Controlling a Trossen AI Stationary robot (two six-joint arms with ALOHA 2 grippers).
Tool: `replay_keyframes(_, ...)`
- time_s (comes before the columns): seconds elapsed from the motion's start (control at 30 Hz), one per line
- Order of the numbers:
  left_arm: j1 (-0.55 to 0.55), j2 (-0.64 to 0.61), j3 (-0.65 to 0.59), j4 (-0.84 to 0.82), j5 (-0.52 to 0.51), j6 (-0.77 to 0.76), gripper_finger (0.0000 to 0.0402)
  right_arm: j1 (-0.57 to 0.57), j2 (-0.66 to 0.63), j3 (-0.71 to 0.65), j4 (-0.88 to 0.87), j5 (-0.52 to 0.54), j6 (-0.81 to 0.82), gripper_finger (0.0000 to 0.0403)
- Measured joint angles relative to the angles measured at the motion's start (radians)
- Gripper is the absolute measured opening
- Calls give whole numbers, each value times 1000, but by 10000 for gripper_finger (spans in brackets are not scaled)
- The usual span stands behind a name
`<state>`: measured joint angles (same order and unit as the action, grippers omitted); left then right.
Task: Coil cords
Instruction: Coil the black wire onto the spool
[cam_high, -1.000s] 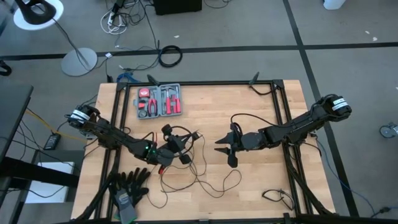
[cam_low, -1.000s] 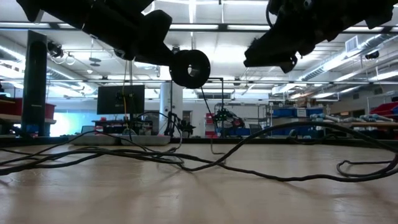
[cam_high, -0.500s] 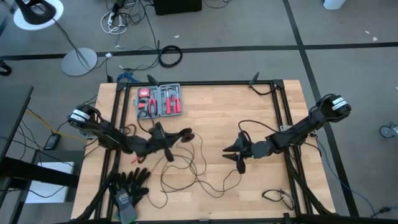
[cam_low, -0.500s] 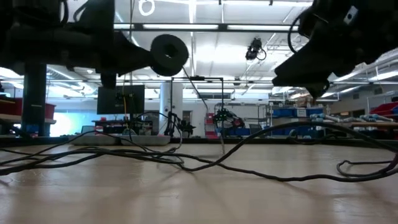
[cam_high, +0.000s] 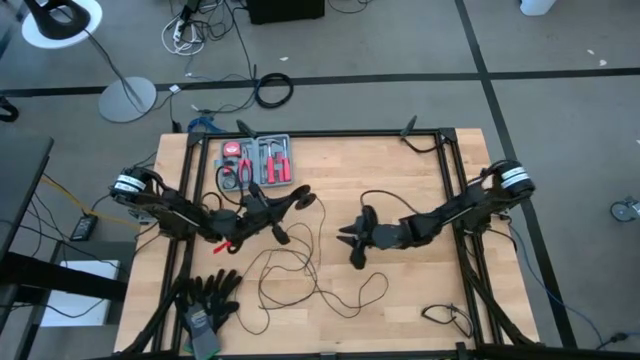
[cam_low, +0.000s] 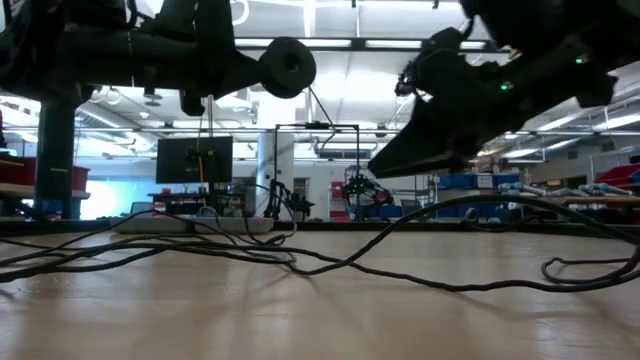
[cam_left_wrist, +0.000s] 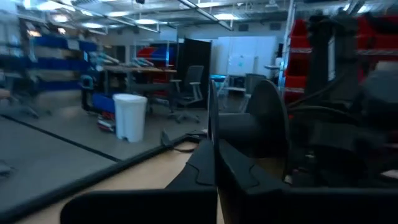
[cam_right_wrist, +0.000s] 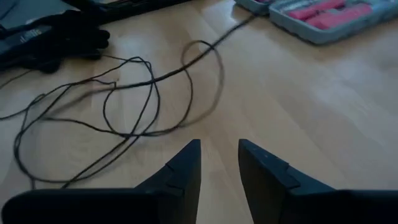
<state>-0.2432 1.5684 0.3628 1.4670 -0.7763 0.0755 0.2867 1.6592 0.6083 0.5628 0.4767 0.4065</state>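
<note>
At the tabletop's (cam_high: 420, 300) left front corner lie black gloves (cam_high: 205, 300), partly over the edge. Just behind them the left arm reaches in from the left side, and its left pincer (cam_high: 283, 205) hangs above the wood in front of the grey tool case (cam_high: 256, 162) with its red-handled tools. The left pincer is pressed together; in the left wrist view its two dark fingers (cam_left_wrist: 214, 168) meet with no gap. The round black disc (cam_high: 302, 199) at the end of the cord (cam_high: 300, 280) sits right at this pincer's tip, raised off the wood, and in the low view the disc (cam_low: 288, 67) shows high up with the thin wire running down from it. Whether the fingers actually clamp the disc or the wire beside it cannot be told.

The rest of the cord sprawls in loose, tangled loops over the middle and front of the tabletop, between the two arms.

To the right, the right pincer (cam_high: 353, 243) hovers above the wood near the middle, its arm coming in from the right edge. Its fingers (cam_right_wrist: 180, 171) stand spread with a narrow gap, holding nothing, pointing toward the cord's loops (cam_right_wrist: 124, 99).
</note>
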Motion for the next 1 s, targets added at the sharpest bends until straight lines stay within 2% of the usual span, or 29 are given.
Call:
replay_keyframes(0.23,3,0,4,-9,-3,0,0,-25,57,81,1,0,-34,99)
replay_keyframes(0.43,3,0,3,-9,-3,-15,0,2,57,145,-98,16,-443,89)
replay_keyframes(0.67,7,0,3,-54,0,-87,0,28,57,282,-384,159,-684,69)
replay_keyframes(1.0,35,0,3,-59,3,-146,1,27,57,328,-407,171,-978,57)
